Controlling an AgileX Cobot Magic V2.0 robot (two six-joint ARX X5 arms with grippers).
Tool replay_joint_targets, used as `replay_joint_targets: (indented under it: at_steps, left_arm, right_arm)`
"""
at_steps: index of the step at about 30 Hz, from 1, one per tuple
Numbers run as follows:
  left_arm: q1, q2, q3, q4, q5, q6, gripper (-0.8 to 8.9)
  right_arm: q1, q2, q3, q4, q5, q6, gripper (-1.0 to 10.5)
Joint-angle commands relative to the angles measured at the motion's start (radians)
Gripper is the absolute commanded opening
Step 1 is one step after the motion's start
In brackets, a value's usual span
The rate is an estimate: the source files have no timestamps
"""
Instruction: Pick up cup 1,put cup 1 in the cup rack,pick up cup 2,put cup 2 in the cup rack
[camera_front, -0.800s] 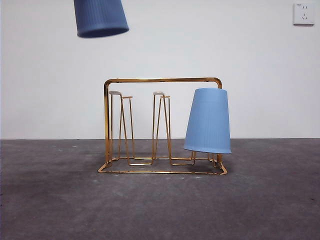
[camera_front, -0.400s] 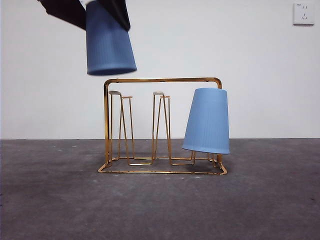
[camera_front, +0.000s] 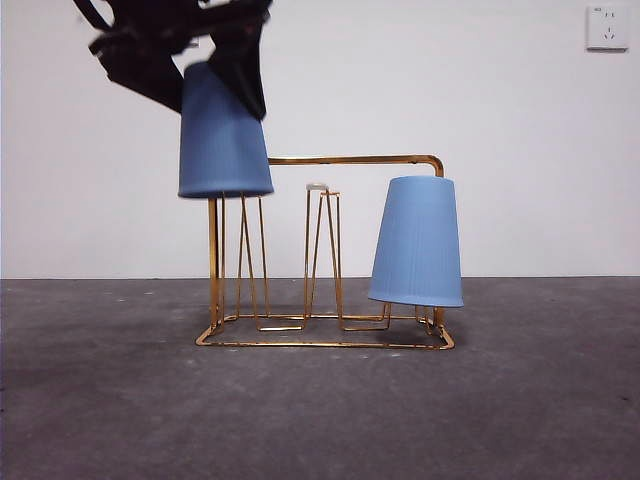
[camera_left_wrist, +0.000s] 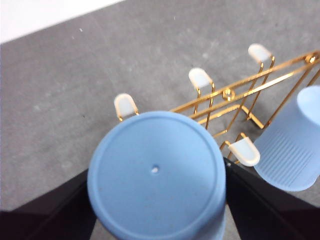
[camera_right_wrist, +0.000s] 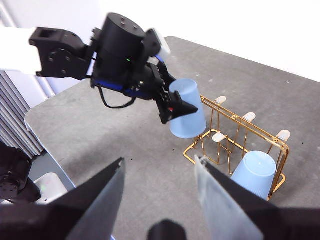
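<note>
My left gripper (camera_front: 195, 45) is shut on a light blue cup (camera_front: 225, 135) and holds it upside down over the left end of the gold wire cup rack (camera_front: 340, 160). The cup's rim is level with the left prongs' white tips and hides them in the front view. In the left wrist view the cup's base (camera_left_wrist: 156, 172) sits between the jaws, with white prong tips (camera_left_wrist: 125, 104) close beside it. Another light blue cup (camera_front: 417, 240) hangs upside down, slightly tilted, on the rack's right end. My right gripper (camera_right_wrist: 160, 195) is open and empty, high above the table.
The rack's middle prongs (camera_front: 322, 188) stand bare between the two cups. The grey table (camera_front: 320, 410) stretches in front of the rack. A white wall socket (camera_front: 607, 27) is at the top right. The left arm (camera_right_wrist: 120, 55) reaches in over the table's edge.
My left gripper has come down and slightly right with the light blue cup, from above the rack's handle to the level of the left prong tips. The other light blue cup has barely moved.
</note>
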Motion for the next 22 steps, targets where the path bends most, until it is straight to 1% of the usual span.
replay_joint_targets:
  at_steps: [1,22]
  left_arm:
    - [0.003,0.024,0.003,0.015,0.005,-0.006,-0.08]
    - [0.003,0.175,0.003,0.017,0.004,-0.022,-0.08]
  right_arm:
    - [0.0,-0.002,-0.001,0.005,0.01,-0.004,2.4]
    - [0.0,-0.002,-0.001,0.005,0.03,-0.011,2.4]
